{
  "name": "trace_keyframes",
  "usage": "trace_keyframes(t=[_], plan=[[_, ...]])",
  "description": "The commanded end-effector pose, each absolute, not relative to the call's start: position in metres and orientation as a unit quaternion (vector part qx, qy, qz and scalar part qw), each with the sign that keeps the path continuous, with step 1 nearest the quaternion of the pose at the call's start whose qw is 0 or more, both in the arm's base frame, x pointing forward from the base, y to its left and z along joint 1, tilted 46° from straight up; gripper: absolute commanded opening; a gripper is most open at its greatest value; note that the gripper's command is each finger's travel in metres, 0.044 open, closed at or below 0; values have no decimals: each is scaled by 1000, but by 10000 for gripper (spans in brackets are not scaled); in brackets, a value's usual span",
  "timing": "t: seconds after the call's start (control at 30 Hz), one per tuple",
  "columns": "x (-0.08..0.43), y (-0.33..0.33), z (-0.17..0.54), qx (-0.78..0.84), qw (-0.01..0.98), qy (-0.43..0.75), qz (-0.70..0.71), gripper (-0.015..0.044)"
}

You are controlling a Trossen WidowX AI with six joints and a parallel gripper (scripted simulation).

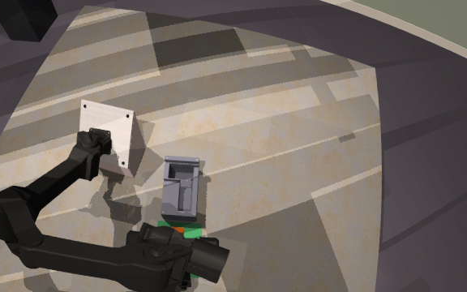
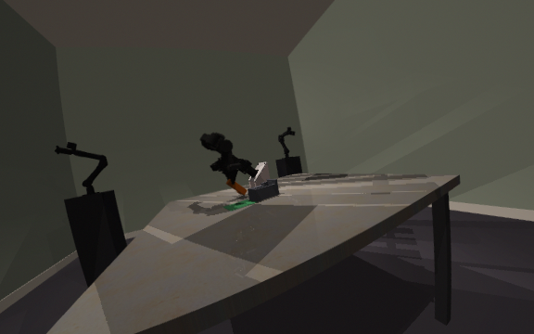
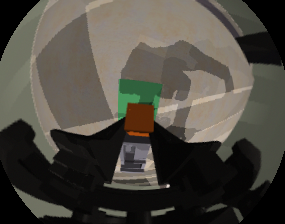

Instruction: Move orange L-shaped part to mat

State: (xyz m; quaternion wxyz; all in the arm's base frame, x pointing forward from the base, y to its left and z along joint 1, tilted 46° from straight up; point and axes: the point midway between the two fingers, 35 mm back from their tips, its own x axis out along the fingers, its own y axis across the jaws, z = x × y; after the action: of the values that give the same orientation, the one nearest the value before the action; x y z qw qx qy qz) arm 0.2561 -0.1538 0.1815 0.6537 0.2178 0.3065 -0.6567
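The orange part is out of the tray and pinched in my gripper. In the exterior view it hangs tilted above the green mat, its far end pointing down toward the tray. The gripper is shut on it; in the top view the arm hides the fingers and most of the part. The green mat lies beside the tray, partly hidden by the arm in the top view. The grey tray shows its pocket empty.
A pale slanted block with dark screws carries the arm's base, left of the tray in the top view. The arm bends around from there to the mat. Two other dark arms stand on pedestals beyond the table in the exterior view.
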Motion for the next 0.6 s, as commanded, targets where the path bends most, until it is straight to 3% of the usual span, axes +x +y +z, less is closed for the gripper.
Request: trace_keyframes(t=[0.0, 0.57], plan=[[255, -157, 178, 218, 655, 307, -655, 0], [254, -177, 160, 218, 655, 306, -656, 0]])
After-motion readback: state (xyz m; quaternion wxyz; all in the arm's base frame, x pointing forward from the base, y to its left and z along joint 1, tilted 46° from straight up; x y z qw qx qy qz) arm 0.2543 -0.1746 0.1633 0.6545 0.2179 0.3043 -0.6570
